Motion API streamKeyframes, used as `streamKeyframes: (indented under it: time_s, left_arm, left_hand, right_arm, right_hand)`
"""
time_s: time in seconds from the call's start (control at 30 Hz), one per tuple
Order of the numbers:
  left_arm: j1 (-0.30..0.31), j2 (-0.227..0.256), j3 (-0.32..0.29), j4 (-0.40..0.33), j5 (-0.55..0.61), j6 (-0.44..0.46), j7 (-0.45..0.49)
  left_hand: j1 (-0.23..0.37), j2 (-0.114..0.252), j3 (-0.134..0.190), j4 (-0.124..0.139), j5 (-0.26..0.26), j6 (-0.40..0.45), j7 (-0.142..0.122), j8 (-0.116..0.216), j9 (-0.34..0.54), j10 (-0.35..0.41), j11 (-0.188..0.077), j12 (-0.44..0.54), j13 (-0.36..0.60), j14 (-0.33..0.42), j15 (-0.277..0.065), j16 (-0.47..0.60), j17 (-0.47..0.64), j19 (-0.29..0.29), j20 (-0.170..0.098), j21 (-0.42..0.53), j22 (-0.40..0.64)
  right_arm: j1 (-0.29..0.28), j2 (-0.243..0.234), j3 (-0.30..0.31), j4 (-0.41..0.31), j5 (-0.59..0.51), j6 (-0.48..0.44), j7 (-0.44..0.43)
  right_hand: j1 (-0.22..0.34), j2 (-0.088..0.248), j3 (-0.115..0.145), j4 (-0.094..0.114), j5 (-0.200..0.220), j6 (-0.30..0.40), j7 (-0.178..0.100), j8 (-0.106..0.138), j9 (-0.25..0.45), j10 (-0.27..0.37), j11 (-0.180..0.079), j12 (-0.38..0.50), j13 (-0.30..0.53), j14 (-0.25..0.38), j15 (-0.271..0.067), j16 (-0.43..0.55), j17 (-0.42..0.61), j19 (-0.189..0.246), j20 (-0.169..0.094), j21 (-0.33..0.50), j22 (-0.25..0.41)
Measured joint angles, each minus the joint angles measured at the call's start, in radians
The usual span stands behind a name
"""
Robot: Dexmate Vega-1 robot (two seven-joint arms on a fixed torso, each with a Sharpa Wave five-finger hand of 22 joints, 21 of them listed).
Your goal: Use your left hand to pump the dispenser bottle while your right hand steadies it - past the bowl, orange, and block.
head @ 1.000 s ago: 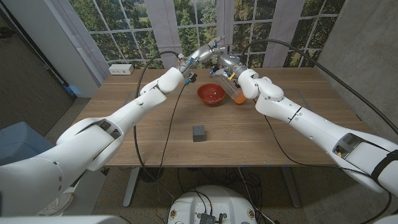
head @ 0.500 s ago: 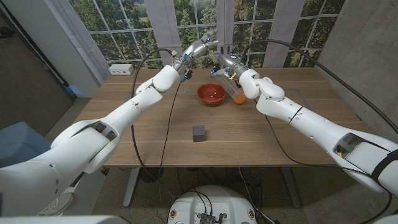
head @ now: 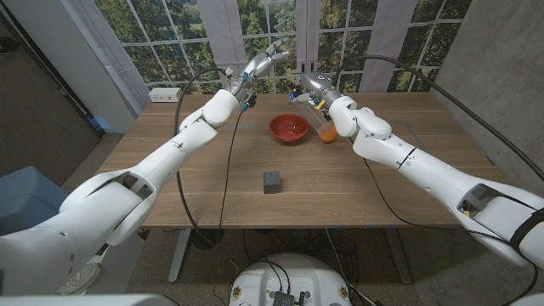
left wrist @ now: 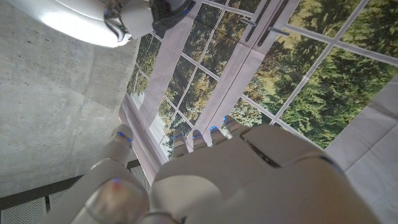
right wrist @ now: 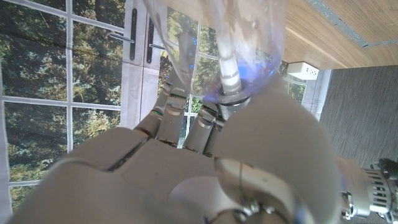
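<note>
- Here, one clear plastic dispenser bottle (right wrist: 217, 37), smooth and rounded with a thin tube showing through its wall, stands at the far side of the wooden table (head: 340, 183), about one o'clock from the bowl.
- The right hand (head: 313, 92) wraps that bottle; in the right wrist view its fingers (right wrist: 171, 109) curl around the transparent body.
- The left hand (head: 262, 64) is raised above the table's far edge, at about eleven o'clock from the bowl, apart from the bottle; its fingers are spread and hold nothing.
- One red bowl (head: 288, 128), glossy and round, sits beyond the table's middle.
- Orange liquid in the bottom of the clear bottle shows just beside the bowl at three o'clock.
- One small dark block (head: 272, 181), cube-shaped and matt, rests at six o'clock from the bowl, well apart.
- One white box (head: 166, 94), flat and rectangular, lies at the table's far left corner.
- Both arms are smooth white shells with black cables trailing.
</note>
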Motion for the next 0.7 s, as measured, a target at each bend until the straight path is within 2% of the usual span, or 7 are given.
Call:
streamKeyframes:
  time_s: [0.47,0.7]
  left_arm:
    - [0.086,0.044,-0.061,-0.096,-0.104,0.072,-0.014]
    - [0.128,0.065,-0.088,-0.139,-0.148,0.092,-0.016]
  left_hand:
    - [0.0,0.011,0.0,0.0,0.0,0.005,0.005,0.0,-0.003,0.005,-0.005,0.0,0.0,0.0,0.0,0.0,0.0,0.008,0.008,0.0,0.0]
    - [0.0,0.011,0.0,0.0,0.0,0.011,0.011,0.0,-0.003,0.005,-0.005,0.0,0.0,0.0,0.0,0.0,0.0,0.014,0.003,0.0,0.0]
  right_arm:
    - [-0.05,-0.008,0.043,-0.015,0.026,0.039,-0.098]
    - [-0.075,-0.012,0.062,-0.029,0.035,0.051,-0.141]
  right_hand:
    - [0.0,0.0,0.0,0.0,0.0,0.0,0.0,-0.001,0.0,0.0,0.0,0.0,0.0,0.0,0.0,-0.004,0.0,-0.003,0.004,0.009,0.001]
    - [0.0,0.0,0.0,0.0,0.0,0.0,0.0,-0.004,-0.004,0.0,0.0,-0.001,0.0,0.0,0.0,-0.005,0.0,-0.003,0.004,0.01,0.001]
